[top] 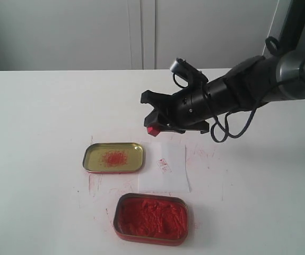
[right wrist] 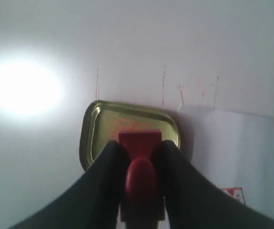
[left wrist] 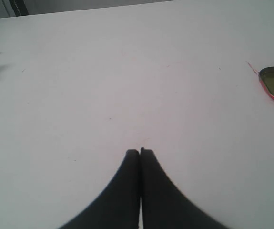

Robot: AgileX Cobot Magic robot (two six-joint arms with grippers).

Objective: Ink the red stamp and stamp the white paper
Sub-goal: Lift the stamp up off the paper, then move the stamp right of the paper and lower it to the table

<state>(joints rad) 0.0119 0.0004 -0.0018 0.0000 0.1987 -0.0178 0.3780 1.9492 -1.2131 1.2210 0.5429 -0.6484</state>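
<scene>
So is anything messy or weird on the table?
Yes. Red smears stain the white table beside the open tin of red ink and around the white paper, and a red smudge sits inside the gold lid. Nothing looks broken or tipped.

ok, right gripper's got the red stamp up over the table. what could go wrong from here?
1. The white paper lies loose, nothing pinning it; the left gripper sits shut over bare table. It may slide or lift with the red stamp.
2. The paper already carries a print mark; a second press could overlap it.
3. The right gripper holds the stamp near the paper's corner and the gold lid; lowering here could miss the sheet.
</scene>
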